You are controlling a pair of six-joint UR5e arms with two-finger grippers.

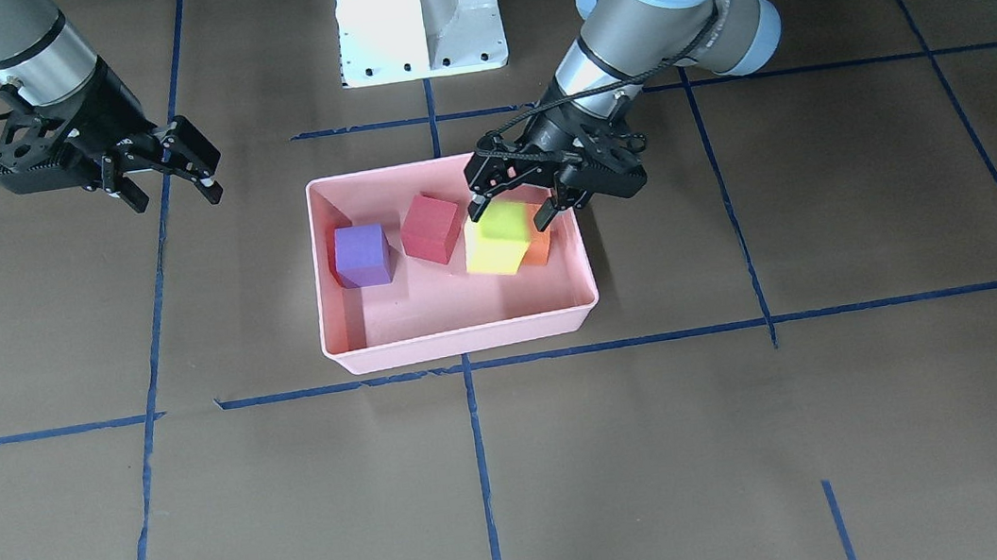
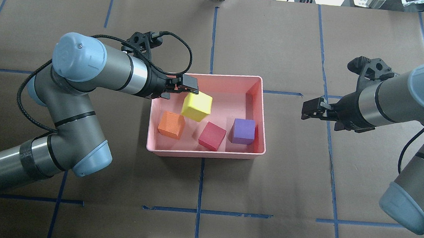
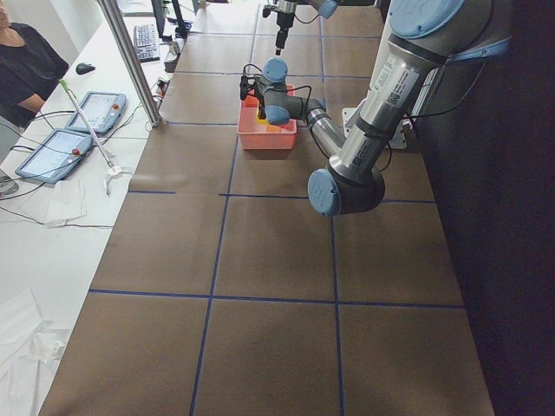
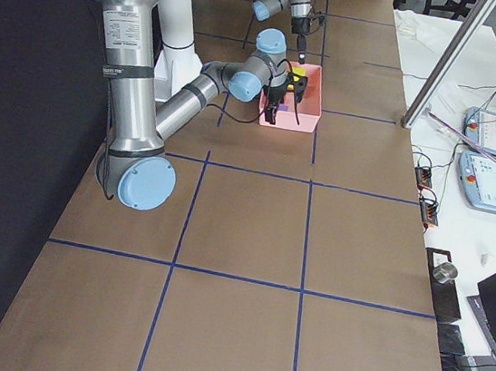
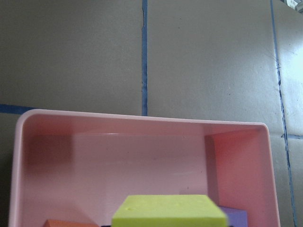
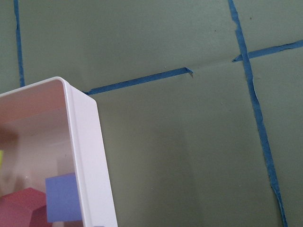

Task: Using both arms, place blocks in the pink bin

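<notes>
Overhead view, left to right.

Left arm (image 2: pixel 85 97): seen reaching in from the left edge, wrist bent over the bin's left end. Left hand (image 1: pixel 509 214): noted letting go of the yellow block (image 2: pixel 196 106), one finger (image 1: pixel 475 212) on either side of it. The block is tilted, at the far-left part of the bin. In the left wrist view only its top face is seen, at the bottom edge of the picture.

Bin (image 2: pixel 203 155): set on the brown bench (image 2: pixel 266 199) at mid-table, across a blue tape line (image 2: pixel 200 186).

Inside the bin, three blocks are seen on the floor:
- orange block (image 2: pixel 171 125), by the left wall, just beside the yellow block and nearer the robot
- red block (image 2: pixel 212 135), about the middle, turned at an angle, close to the near wall
- purple block (image 2: pixel 243 131), just beside the red one, against the right wall

Right arm (image 2: pixel 406 100): seen coming in from the right edge. Right hand (image 1: pixel 175 196): fingers spread, nothing held between them, raised over bare bench, outside the bin and apart from its right wall. The bin's corner, with the purple and red blocks, is caught in the right wrist view.

All four blocks are found within the bin's outline.
</notes>
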